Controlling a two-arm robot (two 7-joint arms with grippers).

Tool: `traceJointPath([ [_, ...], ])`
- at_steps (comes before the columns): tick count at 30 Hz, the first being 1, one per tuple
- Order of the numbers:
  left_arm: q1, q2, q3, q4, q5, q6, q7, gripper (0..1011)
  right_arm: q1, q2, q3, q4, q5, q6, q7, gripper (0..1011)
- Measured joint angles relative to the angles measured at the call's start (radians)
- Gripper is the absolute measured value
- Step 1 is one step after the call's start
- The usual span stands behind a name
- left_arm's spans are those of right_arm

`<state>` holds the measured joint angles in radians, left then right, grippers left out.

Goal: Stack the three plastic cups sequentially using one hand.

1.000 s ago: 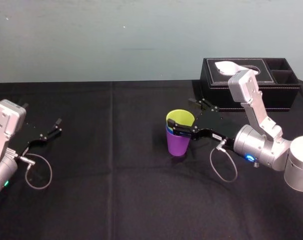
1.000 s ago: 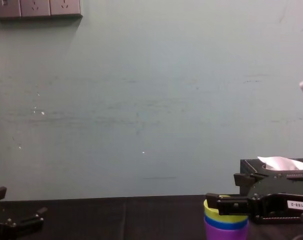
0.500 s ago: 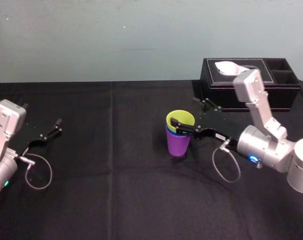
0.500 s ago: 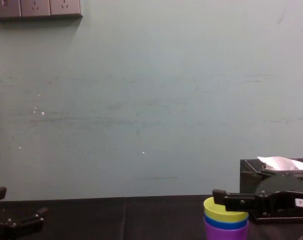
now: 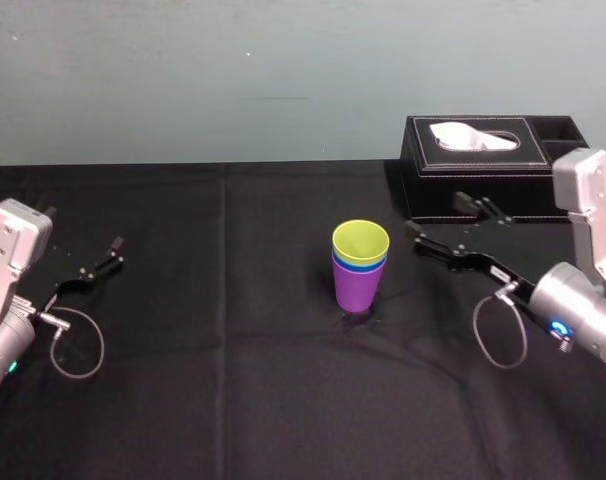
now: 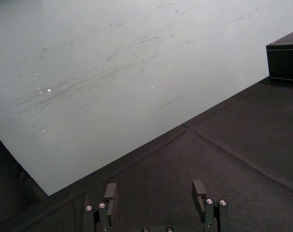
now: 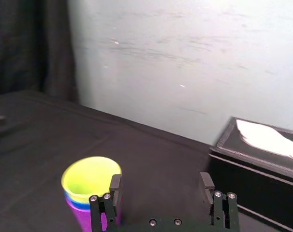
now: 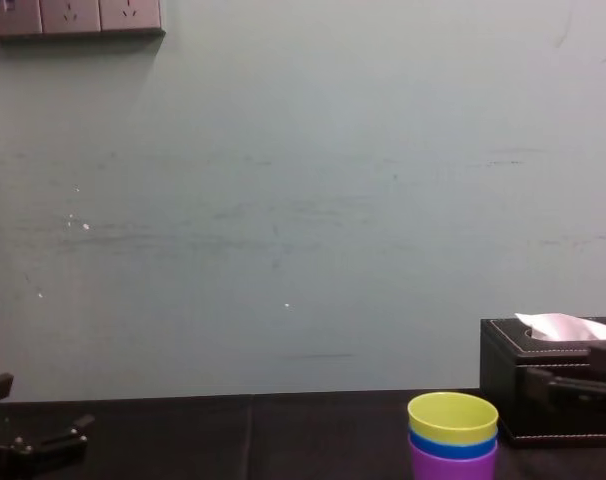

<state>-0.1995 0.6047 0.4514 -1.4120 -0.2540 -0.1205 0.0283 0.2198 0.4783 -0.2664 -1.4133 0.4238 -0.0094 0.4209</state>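
No txt, nos. or brand marks I can read anywhere in my feeds.

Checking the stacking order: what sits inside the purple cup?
The blue cup sits in the purple cup, and the yellow-green cup is nested in the blue one. Only their upper rims show; the purple wall hides their lower parts.
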Motion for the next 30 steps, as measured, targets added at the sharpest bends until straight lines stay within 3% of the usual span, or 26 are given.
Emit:
traceJointPath([
  [18,0.0,0.0,0.0,0.0,0.0,0.0,0.0,1010,-0.05,-0.037,0.06,0.112,-0.09,-0.058,-0.098,1003],
  [30,0.0,0.0,0.0,0.0,0.0,0.0,0.0,1010,-0.049,-0.035,0.059,0.107,-0.087,-0.058,-0.097,1003],
])
